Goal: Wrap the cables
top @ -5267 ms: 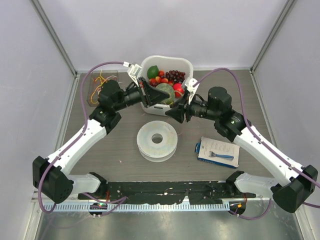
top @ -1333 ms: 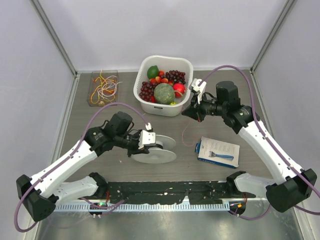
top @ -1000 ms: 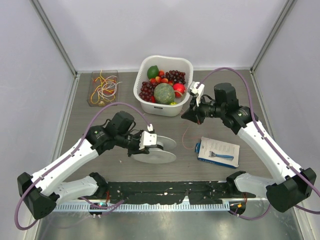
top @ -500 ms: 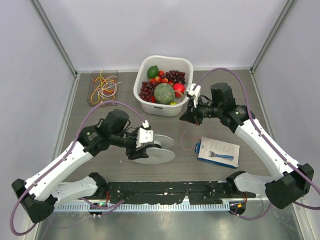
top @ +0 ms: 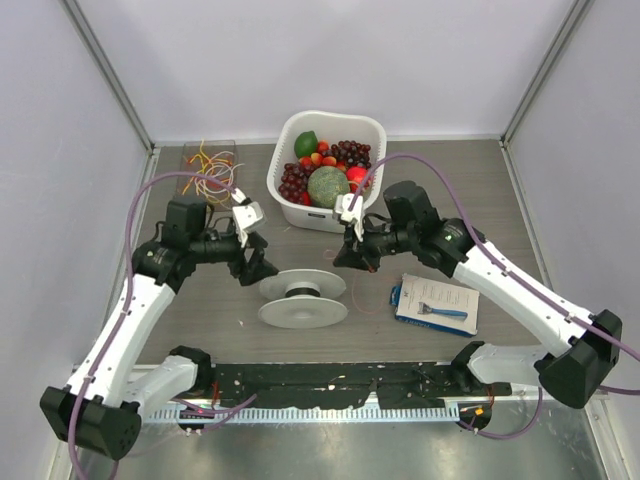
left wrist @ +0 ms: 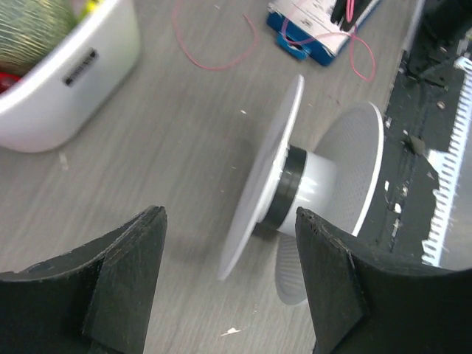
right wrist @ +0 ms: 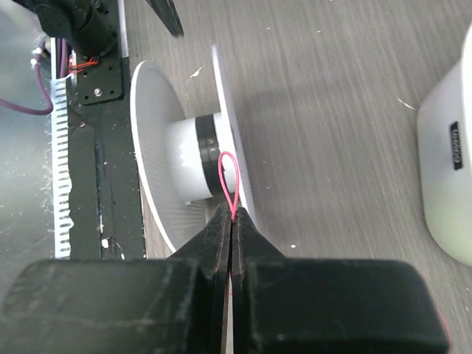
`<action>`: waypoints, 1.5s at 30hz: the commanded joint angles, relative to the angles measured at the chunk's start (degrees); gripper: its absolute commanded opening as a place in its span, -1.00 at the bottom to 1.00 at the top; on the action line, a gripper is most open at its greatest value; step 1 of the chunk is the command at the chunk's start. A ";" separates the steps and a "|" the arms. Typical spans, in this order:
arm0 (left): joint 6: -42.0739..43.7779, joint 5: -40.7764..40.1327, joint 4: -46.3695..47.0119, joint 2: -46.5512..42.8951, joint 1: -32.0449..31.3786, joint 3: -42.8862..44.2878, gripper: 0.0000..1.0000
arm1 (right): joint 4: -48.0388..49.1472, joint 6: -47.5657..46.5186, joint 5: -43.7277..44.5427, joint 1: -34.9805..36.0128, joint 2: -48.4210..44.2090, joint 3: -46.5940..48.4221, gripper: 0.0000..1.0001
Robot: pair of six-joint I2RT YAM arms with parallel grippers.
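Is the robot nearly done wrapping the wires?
Barely started. The spool stands on edge with nothing wound on it. The right gripper pinches one red wire beside it; the left gripper is open. The other wires sit in their tray.

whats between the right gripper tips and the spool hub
A red cable loop, pinched by the shut right gripper, reaches toward the spool hub; right wrist view.

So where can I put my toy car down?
Bare table between the fruit basket and the right wall, and between the spool and the left arm. The middle is crowded: left gripper, right gripper, spool, blue card.
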 commanded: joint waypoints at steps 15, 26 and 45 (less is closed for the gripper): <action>5.70 11.34 23.45 -1.74 -1.64 -17.55 0.37 | 6.19 2.92 4.78 9.97 6.75 -2.45 -0.99; 9.48 11.96 27.67 -0.33 -5.07 -19.76 0.38 | 15.41 6.78 15.84 12.78 8.51 -7.37 -0.99; 7.29 11.78 32.59 3.36 -8.06 -20.64 0.09 | 26.24 10.48 18.40 15.51 7.89 -12.21 -0.99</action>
